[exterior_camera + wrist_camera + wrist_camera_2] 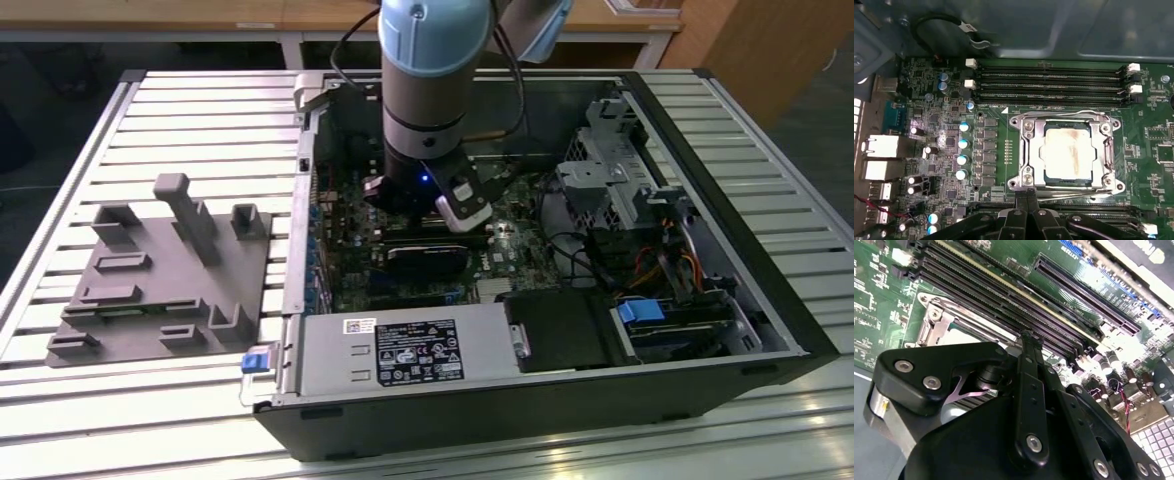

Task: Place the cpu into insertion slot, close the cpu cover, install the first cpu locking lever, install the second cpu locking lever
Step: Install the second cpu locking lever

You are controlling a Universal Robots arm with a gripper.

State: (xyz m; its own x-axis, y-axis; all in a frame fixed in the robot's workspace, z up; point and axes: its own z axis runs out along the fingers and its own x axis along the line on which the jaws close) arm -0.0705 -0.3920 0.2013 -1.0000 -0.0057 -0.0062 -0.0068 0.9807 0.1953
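Grey fixture plate [160, 275] with upright blocks lies on the slatted table [80, 420] toward the exterior view's left edge, just beside the open computer case [534, 400], which takes up the middle and right of the tabletop. Inside the case the arm [427, 90] reaches straight down over the green motherboard [340, 270], near the case's far wall. In the first wrist view the insertion slot [1019, 150] sits in the board's middle, below the long black memory slots [1049, 82]; the cpu [1066, 152], pale and silvery-beige with a stained top, lies seated in it. The cpu cover [1034, 145] is down flat around the chip, its window framing the metal top, and thin wire levers [1069, 114] run along two edges of the frame. The gripper [1026, 196] stands just beside the socket's near edge, its two black fingertips pressed together with nothing between them, close to the lever wire [1069, 188] there. In the second wrist view the same fingers [1029, 347] meet above the socket's corner [934, 322].
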